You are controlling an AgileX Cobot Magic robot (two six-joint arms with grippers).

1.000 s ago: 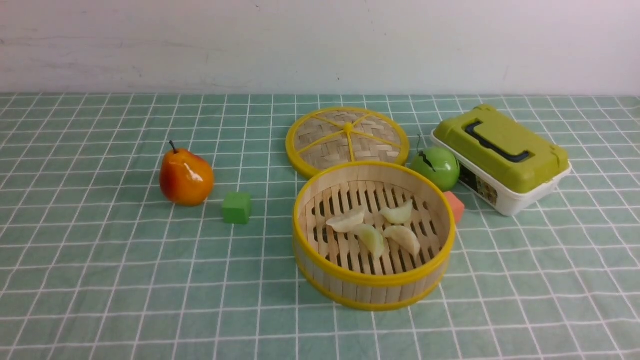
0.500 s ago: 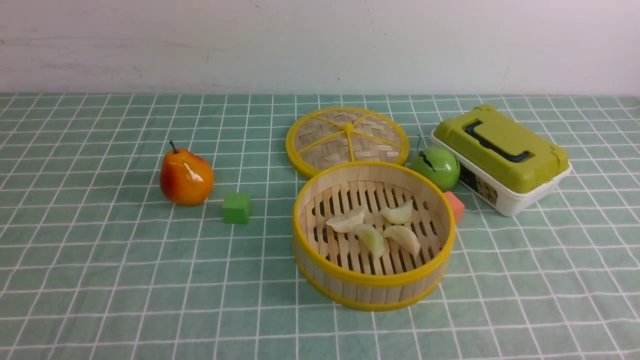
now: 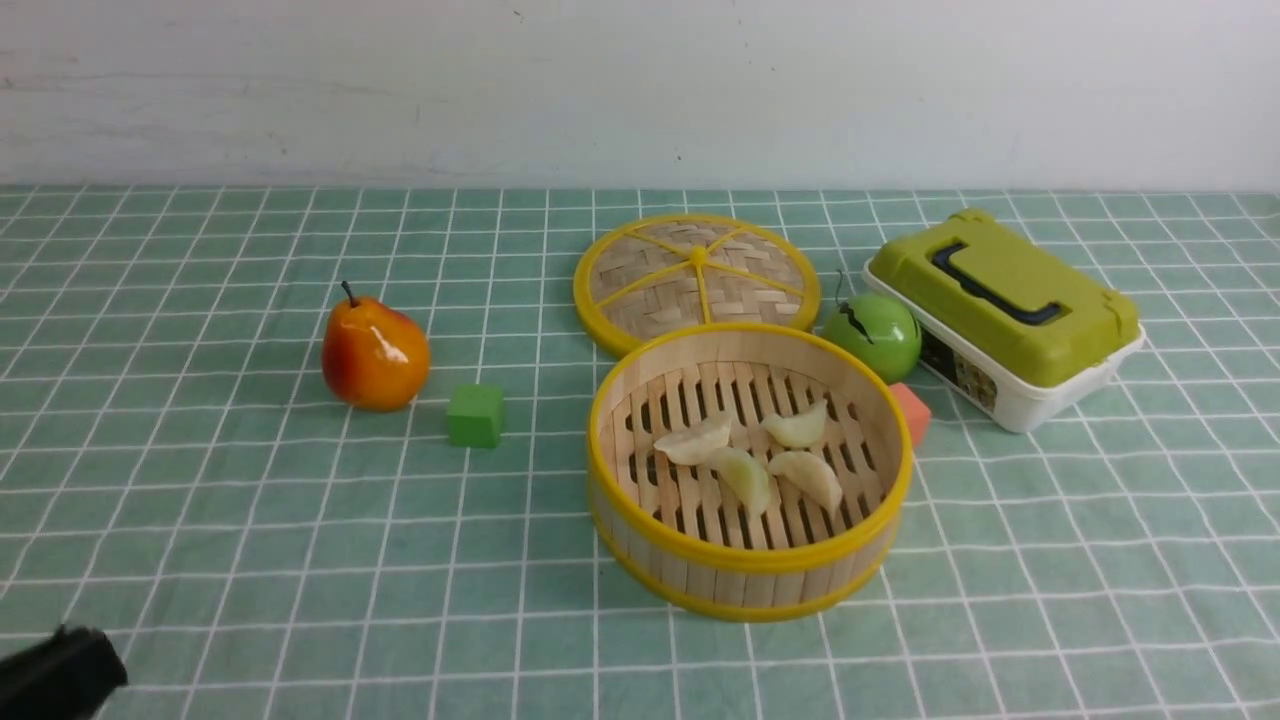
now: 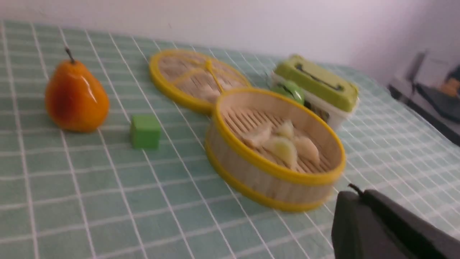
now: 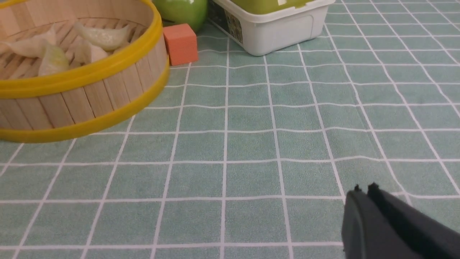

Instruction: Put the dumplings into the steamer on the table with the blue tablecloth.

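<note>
The steamer (image 3: 750,578), a round bamboo basket with yellow rims, stands on the table's blue tablecloth (image 3: 250,520) right of centre. Several pale glossy dumplings (image 3: 745,455) lie together on its slatted floor, seen too in the left wrist view (image 4: 284,144) and the right wrist view (image 5: 54,50). My left gripper (image 4: 359,192) is shut and empty, well above the cloth on the near side of the steamer (image 4: 273,172); its dark tip (image 3: 60,672) shows in the front view's lower left corner. My right gripper (image 5: 364,190) is shut and empty above bare cloth, apart from the steamer (image 5: 82,97).
An orange-red pear (image 3: 373,352) and a green cube (image 3: 475,415) sit left of the steamer. Behind it lies the flat woven lid (image 3: 697,280). A green apple (image 3: 872,335), an orange cube (image 3: 910,412) and a green-lidded white box (image 3: 1005,310) stand at its right.
A dark part of my left arm has come into the front view's lower left corner. The steamer, the dumplings and the other objects have not moved.
</note>
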